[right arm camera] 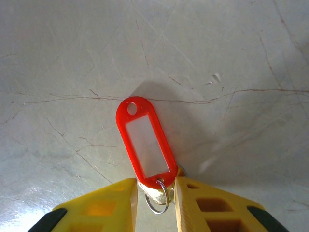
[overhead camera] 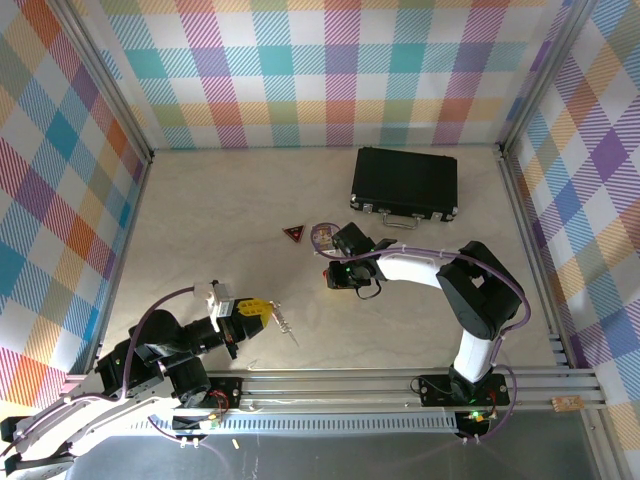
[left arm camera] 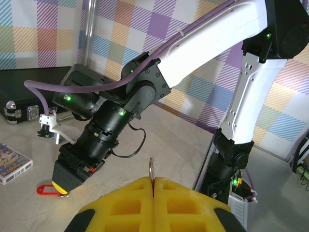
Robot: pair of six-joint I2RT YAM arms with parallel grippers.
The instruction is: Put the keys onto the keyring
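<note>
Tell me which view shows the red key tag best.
Right wrist: the red key tag lies flat on the table, whole, sharp, ring end between the fingers of the right gripper. Left wrist shows it small, partly under that gripper. Top external has the gripper over it.

The left arm (overhead camera: pixel 160 352) is held high and reaches forward. The left gripper (overhead camera: pixel 258 308) is squeezed tight. Its two yellow fingers (left arm camera: pixel 125 203) press together, and the keyring (left arm camera: pixel 151 174) is pinched between the tips. The right arm (overhead camera: pixel 470 290) bends like an elbow, with its wrist pointing down. The right gripper (right arm camera: pixel 155 186) has its fingers a little apart, one on each side of the keys (right arm camera: pixel 145 142). I cannot tell if they squeeze.
</note>
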